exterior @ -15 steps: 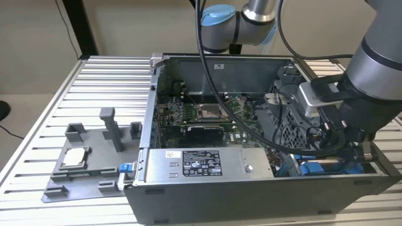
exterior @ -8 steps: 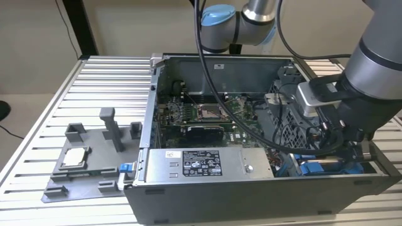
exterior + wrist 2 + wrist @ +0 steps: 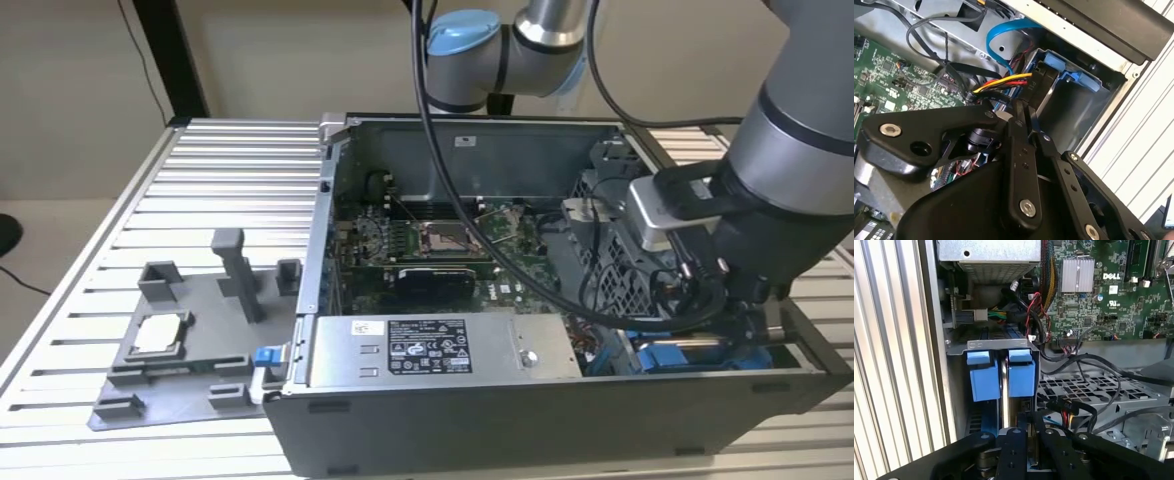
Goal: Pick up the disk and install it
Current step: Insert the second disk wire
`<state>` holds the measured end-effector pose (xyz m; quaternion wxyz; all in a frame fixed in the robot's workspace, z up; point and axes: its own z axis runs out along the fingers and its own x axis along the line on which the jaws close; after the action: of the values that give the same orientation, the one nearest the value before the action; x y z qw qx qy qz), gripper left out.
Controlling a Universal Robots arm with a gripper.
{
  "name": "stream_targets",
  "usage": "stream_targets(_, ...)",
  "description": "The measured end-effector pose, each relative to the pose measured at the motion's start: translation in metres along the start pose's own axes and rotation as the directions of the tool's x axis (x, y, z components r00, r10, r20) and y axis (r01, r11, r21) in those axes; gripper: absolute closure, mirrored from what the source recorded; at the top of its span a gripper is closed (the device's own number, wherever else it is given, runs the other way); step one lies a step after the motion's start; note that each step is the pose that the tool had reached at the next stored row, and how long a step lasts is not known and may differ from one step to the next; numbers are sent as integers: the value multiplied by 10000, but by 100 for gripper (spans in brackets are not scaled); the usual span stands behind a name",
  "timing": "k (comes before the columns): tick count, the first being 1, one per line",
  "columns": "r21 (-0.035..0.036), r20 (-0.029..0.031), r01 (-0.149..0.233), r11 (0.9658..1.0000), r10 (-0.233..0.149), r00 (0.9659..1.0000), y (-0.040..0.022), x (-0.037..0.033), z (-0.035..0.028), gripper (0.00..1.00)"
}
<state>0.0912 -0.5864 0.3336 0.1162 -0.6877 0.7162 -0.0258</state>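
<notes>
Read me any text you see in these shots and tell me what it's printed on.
Black-and-white label on the big grey metal box: print too small to read.
White sticker on the inner wall of the grey computer case: too small to read.
Green circuit board: white maker's mark and tiny codes, not read out.

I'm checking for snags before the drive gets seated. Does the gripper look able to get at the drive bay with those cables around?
Probably yes. The gripper is already down inside the computer case at the bay with the blue carriers. The black cables run beside it, not across the bay mouth.
</notes>
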Motion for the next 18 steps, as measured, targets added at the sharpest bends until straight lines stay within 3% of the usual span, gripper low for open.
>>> stream_targets(5,2,-80,17,10000,-17,10000,13,6,61,100)
stream_targets(13,1,-63,15,10000,-15,10000,17,8,79,100)
stream_targets(14,-6,-61,14,10000,-14,10000,14,5,67,0)
stream_targets(16,-40,-40,5,10000,-5,10000,2,0,11,0)
stream_targets(18,-54,-64,7,10000,-8,10000,-17,-13,-86,0)
